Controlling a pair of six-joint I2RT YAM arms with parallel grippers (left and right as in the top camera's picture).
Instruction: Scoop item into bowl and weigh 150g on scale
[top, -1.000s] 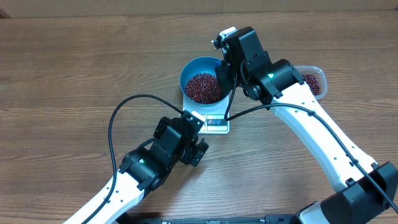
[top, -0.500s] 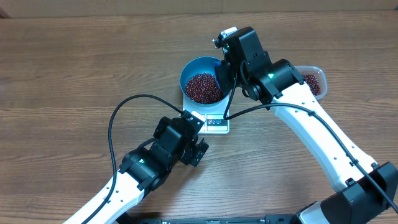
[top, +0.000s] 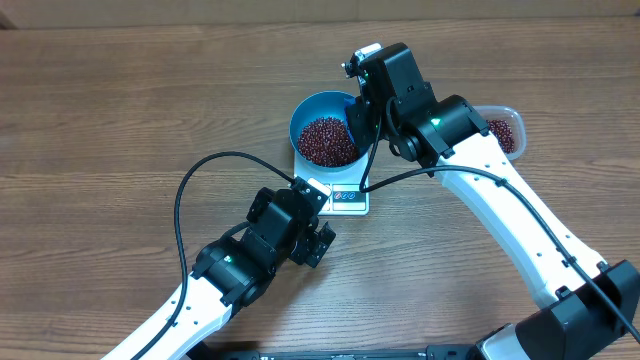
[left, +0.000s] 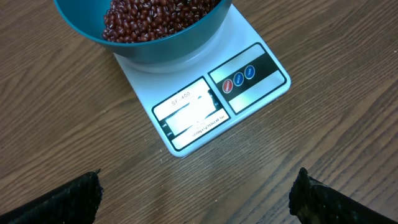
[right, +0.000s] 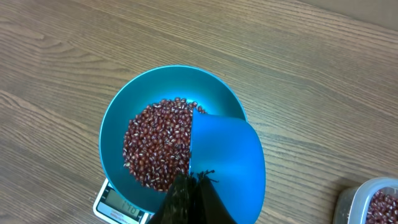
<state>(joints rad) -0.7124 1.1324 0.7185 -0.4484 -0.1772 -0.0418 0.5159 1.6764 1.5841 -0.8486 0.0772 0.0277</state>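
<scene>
The bright-blue bowl (top: 312, 105) stands on the white scale (top: 348, 199) and holds a heap of red-brown beans (top: 326, 140). In the right wrist view my right gripper (right: 194, 177) is shut on the handle of a small blue scoop (right: 227, 158). The scoop hangs tilted over the bowl's (right: 112, 124) right side, above the beans (right: 158, 146). No beans show on the scoop's visible face. My left gripper (left: 198, 180) is open and empty over bare table, just short of the scale's (left: 186, 115) display edge. Its fingertips (left: 301, 180) stand wide apart.
A clear plastic tub (top: 508, 128) with more beans sits right of the bowl, partly under the right arm; its corner (right: 373, 202) shows in the right wrist view. The left arm's black cable (top: 200, 175) loops over the wooden table left of the scale.
</scene>
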